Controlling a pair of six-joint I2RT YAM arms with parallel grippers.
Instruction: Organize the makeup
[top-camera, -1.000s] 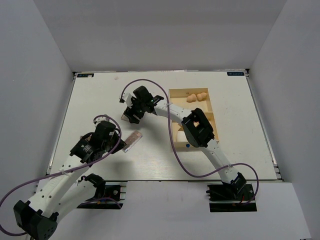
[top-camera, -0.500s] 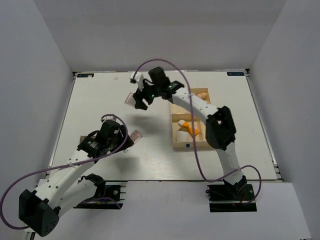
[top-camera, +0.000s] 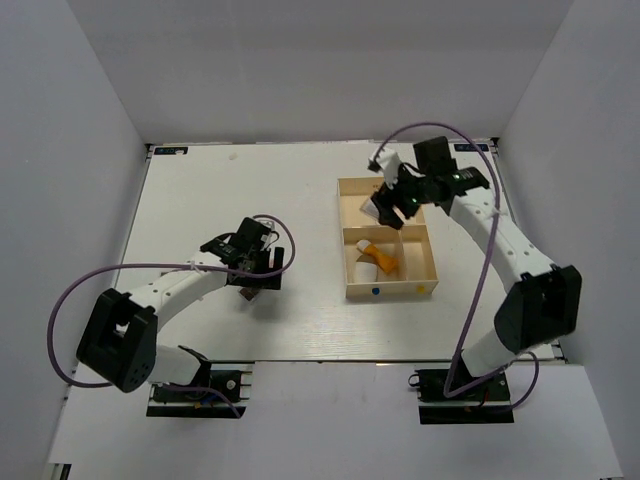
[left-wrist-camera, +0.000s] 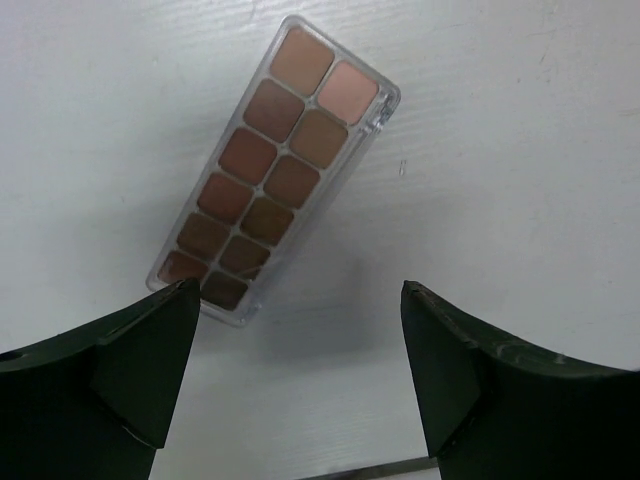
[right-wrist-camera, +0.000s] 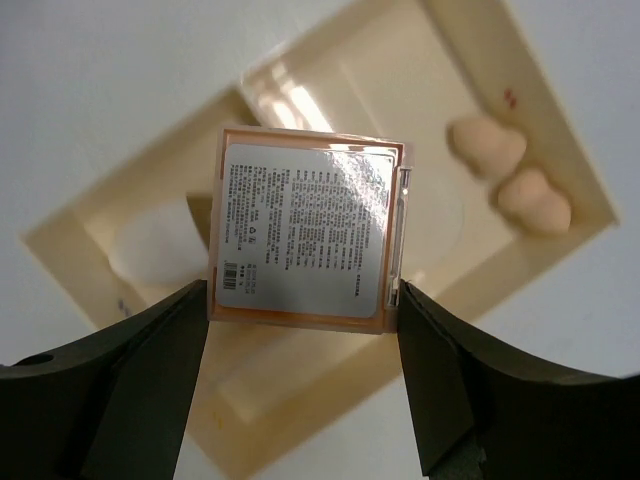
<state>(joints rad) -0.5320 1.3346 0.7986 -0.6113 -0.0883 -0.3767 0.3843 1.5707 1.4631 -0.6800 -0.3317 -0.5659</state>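
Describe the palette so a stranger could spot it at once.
On the white table, left of the cream tray, under the left claw. The palette lies flat there: a long clear case with two rows of brown and pink pans.

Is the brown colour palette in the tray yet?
No, out. The palette lies flat on the white table, by the open left hand.

Bare counter (top-camera: 200, 200) all round palette (left-wrist-camera: 272, 170); far compartment of tray (top-camera: 390, 292) free beside sponges (right-wrist-camera: 530, 198) in its corner; tray walls stand in the way.
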